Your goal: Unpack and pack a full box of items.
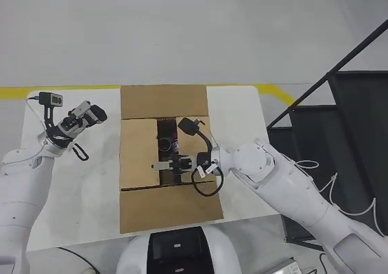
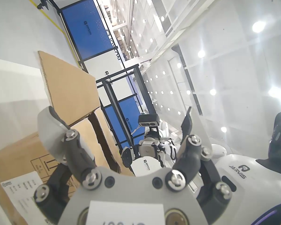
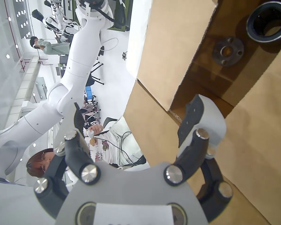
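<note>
Left gripper (image 1: 88, 115) hovering over table (image 1: 98, 195) far-left corner, fingers apart, holding nothing. Box (image 1: 139, 157) sitting mid-table, flaps spread. Ring (image 3: 268, 25) and flange (image 3: 228, 51) lying inside box, side by side. Right gripper (image 3: 138, 108) hanging over box opening, fingers apart, one finger near flap edge. Risks: finger catching flap on descent and dragging box; flange lying flat, probably slipping from pinch.
</note>
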You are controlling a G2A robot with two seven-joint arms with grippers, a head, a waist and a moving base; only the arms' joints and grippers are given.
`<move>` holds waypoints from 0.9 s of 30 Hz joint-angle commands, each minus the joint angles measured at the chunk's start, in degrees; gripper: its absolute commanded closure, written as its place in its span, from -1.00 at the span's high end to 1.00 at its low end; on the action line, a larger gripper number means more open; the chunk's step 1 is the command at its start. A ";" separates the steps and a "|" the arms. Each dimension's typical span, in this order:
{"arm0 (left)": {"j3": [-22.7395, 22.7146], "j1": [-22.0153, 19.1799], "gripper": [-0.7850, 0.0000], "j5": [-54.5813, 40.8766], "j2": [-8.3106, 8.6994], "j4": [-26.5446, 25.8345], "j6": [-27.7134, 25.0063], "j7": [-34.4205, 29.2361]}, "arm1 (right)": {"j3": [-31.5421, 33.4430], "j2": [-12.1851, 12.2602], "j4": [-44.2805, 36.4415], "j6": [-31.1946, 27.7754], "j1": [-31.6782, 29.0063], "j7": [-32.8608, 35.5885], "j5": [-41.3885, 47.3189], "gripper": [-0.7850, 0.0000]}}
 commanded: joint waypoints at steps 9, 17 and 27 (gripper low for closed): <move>0.02 0.67 1.00 8.59 0.17 -4.96 2.73 7.54 | -5.17 -2.58 6.25 4.73 4.67 -1.13 1.53 1.00; -1.92 2.82 1.00 9.55 0.90 -7.60 5.16 6.98 | -13.03 -7.92 16.55 2.83 12.53 1.43 8.82 1.00; -5.48 8.01 1.00 0.91 1.51 -15.53 5.42 4.21 | -15.55 -12.05 18.03 -7.91 18.40 3.99 11.96 1.00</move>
